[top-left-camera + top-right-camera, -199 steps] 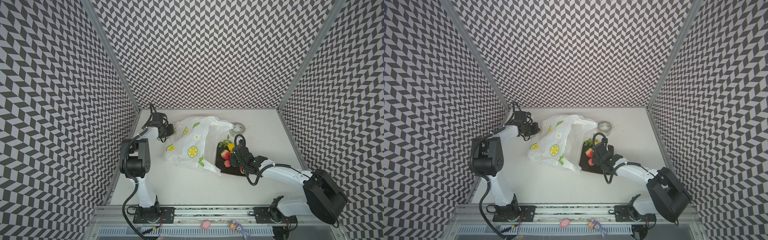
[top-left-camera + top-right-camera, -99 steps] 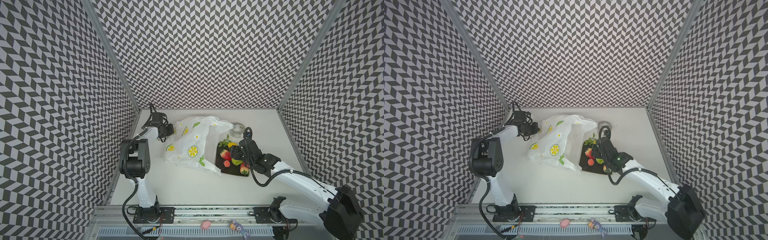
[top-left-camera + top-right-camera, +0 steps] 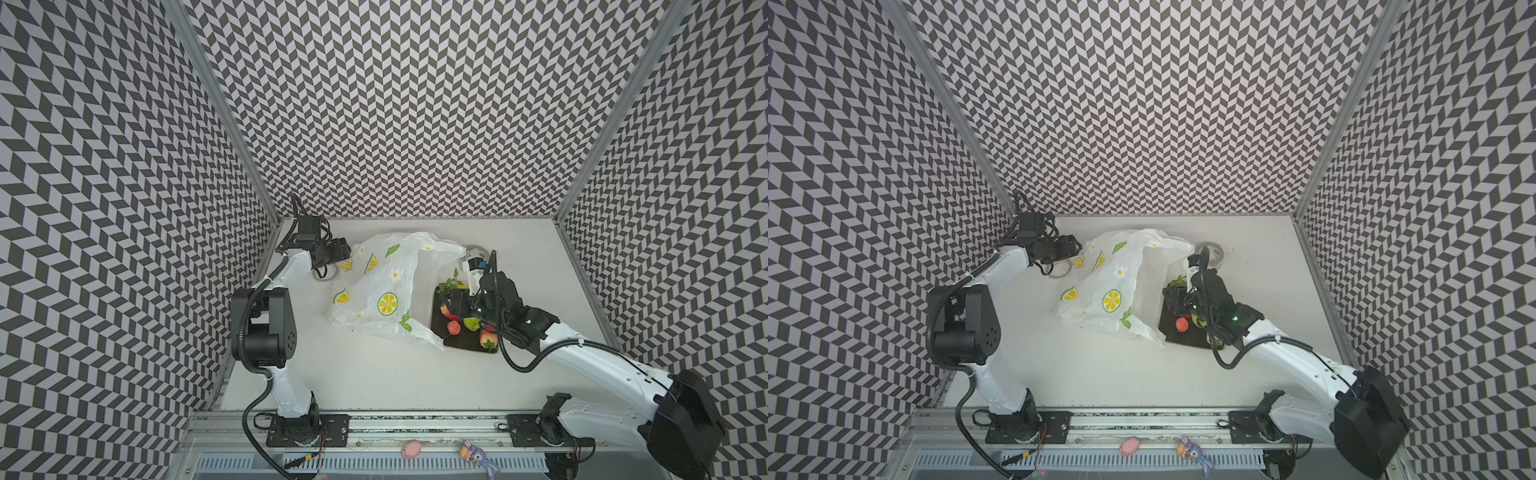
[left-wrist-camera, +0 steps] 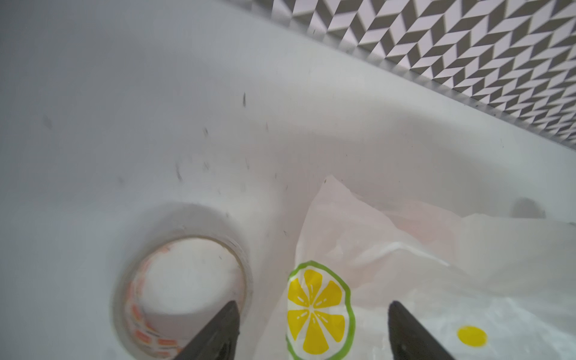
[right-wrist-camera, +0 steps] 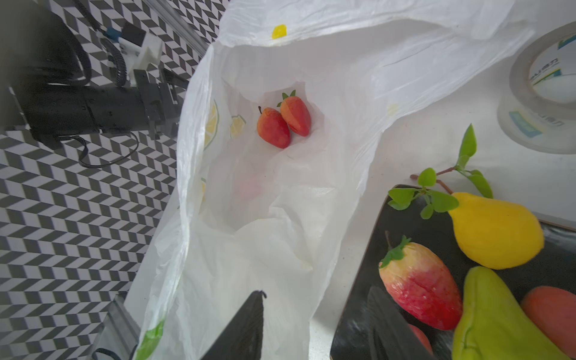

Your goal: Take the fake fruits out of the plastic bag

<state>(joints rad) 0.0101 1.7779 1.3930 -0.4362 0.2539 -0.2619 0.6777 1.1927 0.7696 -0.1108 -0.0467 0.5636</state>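
**Reaching the two fruits deep in the bag**

White bench (image 3: 374,374) enclosed by chevron-patterned walls. The bag (image 3: 386,286) lies on its side with its mouth toward the tray (image 5: 402,224), where a yellow pear (image 5: 495,230), a green fruit (image 5: 492,311) and a big strawberry (image 5: 417,286) rest. Two strawberries (image 5: 283,123), touching each other, lie deep inside the bag near its far end. The right tool (image 5: 316,291) hovers at the mouth, jaws partly apart and empty. The left tool (image 4: 313,304), at the bag's far end beside a tape roll (image 4: 184,296), is spread wide over the film and grips nothing.

Likely step: fetch the pair. Enter low through the mouth, take one fruit at a time, close across its middle, and keep the film out of the jaws. With its far end unheld, the bag may slide or fold; a grip there would steady the reach.
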